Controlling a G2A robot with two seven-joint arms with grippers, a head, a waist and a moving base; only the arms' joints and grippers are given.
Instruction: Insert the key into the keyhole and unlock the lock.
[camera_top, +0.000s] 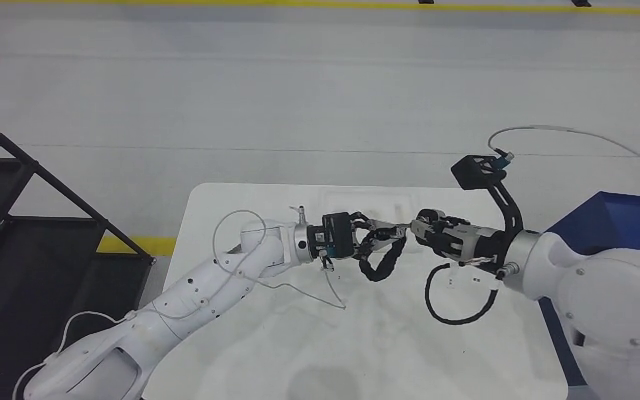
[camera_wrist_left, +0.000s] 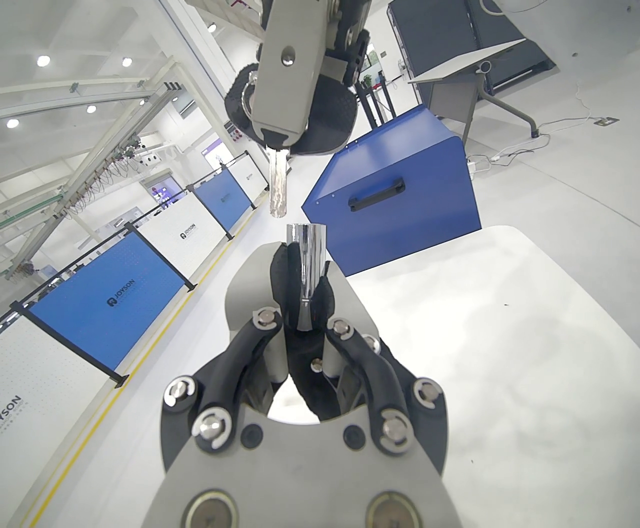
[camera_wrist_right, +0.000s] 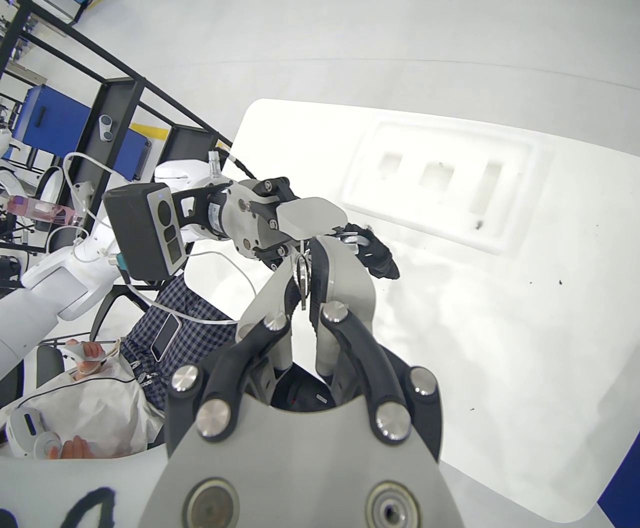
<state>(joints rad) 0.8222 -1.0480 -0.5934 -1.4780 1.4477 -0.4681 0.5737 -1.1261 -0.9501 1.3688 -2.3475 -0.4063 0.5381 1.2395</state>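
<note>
Fingers (camera_wrist_left: 245, 295) of the left gripper (camera_wrist_left: 300, 260) were clenched on a shiny chrome cylindrical lock (camera_wrist_left: 306, 270), held over the white table (camera_wrist_left: 500, 325). Facing it, the right gripper (camera_wrist_left: 295, 140) pinched a silver metal key (camera_wrist_left: 278, 185), whose blade tip pointed at the lock's end, just short of touching. A white foam tray (camera_wrist_right: 440, 175) lay on the table nearby, and a blue metal cabinet (camera_wrist_left: 395, 195) stood beside the table.

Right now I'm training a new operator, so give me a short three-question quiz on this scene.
1. True or false: the key is already inside the lock.
2. What holds the lock? A) left gripper B) a vice C) nothing
3. Fill in: the white tray has ___ recesses.
Key: 1 false, a gap shows between them; 2 A; 3 three.
</note>
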